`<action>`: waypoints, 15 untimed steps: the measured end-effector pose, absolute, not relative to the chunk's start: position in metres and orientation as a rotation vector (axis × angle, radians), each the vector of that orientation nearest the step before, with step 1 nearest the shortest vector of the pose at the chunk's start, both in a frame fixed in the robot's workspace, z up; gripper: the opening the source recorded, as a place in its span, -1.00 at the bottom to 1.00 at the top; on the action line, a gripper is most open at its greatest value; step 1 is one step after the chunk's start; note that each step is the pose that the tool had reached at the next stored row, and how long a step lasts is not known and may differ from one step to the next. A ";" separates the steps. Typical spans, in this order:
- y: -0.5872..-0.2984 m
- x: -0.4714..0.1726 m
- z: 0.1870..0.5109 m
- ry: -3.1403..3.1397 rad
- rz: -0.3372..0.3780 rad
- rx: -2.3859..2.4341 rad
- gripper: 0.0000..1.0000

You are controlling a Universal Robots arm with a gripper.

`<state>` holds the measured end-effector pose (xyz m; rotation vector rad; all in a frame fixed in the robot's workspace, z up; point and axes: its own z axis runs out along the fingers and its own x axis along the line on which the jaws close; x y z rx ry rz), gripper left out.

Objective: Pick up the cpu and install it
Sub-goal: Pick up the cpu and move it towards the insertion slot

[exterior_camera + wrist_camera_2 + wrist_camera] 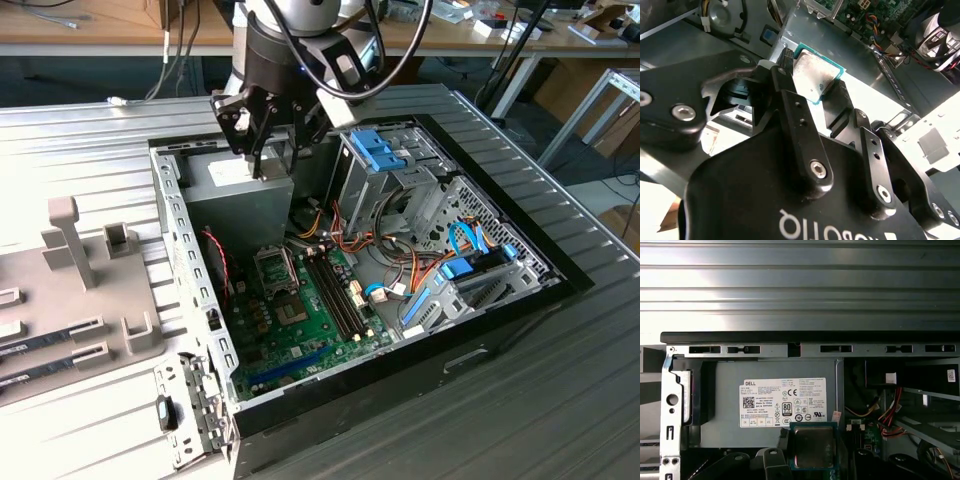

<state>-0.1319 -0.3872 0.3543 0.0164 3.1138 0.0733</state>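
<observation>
Your gripper [262, 150] hangs over the grey power-supply box [235, 205], at about 11 o'clock within the open computer case [180, 250] in the exterior view. Its fingers [790, 100] pinch the cpu [814, 75] by two opposite edges, silver top showing in both wrist views. The dark socket frame [277, 268] sits at 6 o'clock from the gripper.

The arm [290, 40] runs off the exterior view's top edge, and the grey holder [60, 300] on the exterior view's left is cut by the side edge. In the second wrist view the fingers [790, 100] of the gripper [812, 75] cover two edges of the cpu [814, 69]; its underside is hidden
</observation>
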 end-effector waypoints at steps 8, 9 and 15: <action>-0.387 -0.127 0.354 3.114 0.073 0.016 -0.05; -0.387 -0.127 0.354 3.114 0.073 0.016 -0.05; -0.387 -0.123 0.354 3.114 0.073 0.016 -0.05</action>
